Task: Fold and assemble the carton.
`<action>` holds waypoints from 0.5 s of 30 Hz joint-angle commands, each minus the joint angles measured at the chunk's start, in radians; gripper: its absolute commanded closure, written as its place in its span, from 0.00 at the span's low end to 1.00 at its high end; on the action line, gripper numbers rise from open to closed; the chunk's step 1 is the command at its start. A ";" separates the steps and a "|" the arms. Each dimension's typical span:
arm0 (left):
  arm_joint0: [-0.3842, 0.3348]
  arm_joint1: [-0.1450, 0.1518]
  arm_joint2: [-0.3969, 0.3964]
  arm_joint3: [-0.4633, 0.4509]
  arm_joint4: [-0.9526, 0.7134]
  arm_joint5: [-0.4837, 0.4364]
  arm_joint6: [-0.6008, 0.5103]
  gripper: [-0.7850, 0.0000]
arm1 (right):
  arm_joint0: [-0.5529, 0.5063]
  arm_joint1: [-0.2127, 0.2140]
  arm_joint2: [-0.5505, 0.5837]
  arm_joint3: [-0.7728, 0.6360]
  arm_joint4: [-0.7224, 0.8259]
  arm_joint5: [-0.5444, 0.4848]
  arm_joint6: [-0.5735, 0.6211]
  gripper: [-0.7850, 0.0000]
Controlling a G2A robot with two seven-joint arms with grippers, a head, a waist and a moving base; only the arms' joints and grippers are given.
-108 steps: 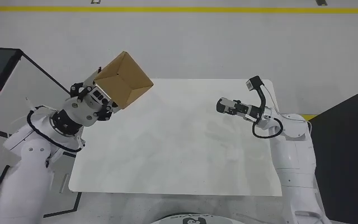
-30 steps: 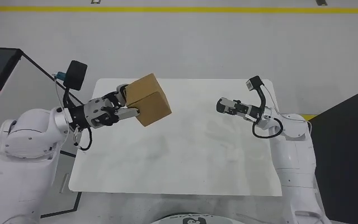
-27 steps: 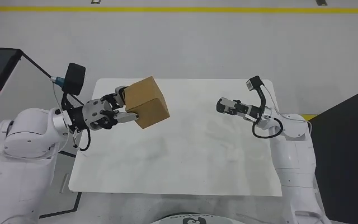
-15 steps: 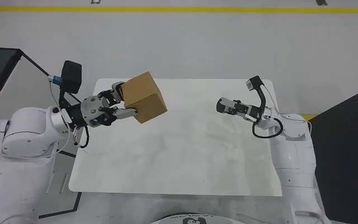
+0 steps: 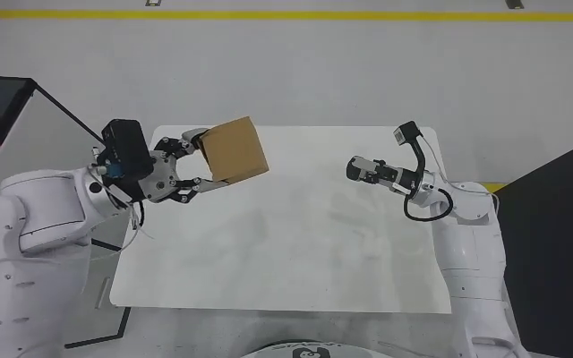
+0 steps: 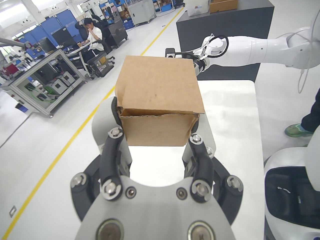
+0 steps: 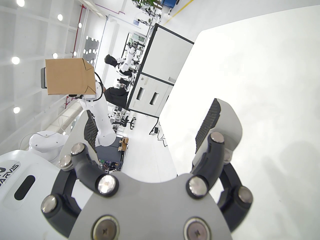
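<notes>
The carton (image 5: 235, 150) is a brown cardboard cube with its flaps folded in, held tilted above the far left part of the white table (image 5: 286, 259). My left gripper (image 5: 204, 161) is shut on it, one finger on each side of its near end. In the left wrist view the carton (image 6: 160, 93) shows a top flap overlapping the near face with a thin gap, clamped by my left gripper (image 6: 155, 118). My right gripper (image 5: 354, 168) hangs open over the table's right side, holding nothing. In the right wrist view the right gripper (image 7: 152, 116) faces the distant carton (image 7: 70, 76).
The table's middle and near part (image 7: 250, 76) are bare. A dark cabinet (image 6: 225, 26) with stacked cartons stands beyond the table's right side. A black frame (image 5: 27, 98) sits off the left edge.
The left arm has turned its wrist and moved the carton right and nearer, in over the table, still gripping it. Earlier it held the carton over the far left corner. The right arm has not moved.
</notes>
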 commanded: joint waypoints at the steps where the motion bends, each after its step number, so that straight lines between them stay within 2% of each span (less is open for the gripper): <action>1: 0.002 0.005 0.008 0.007 0.080 0.000 0.075 1.00 | 0.000 0.000 0.000 0.000 0.000 0.000 0.000 0.00; 13: 0.003 0.005 0.008 0.007 0.080 0.004 0.078 1.00 | 0.000 0.000 0.000 0.000 0.000 0.000 0.000 0.00; 15: 0.000 0.005 0.004 -0.009 0.121 0.000 0.092 1.00 | 0.000 0.000 0.000 0.000 0.000 0.000 0.000 0.00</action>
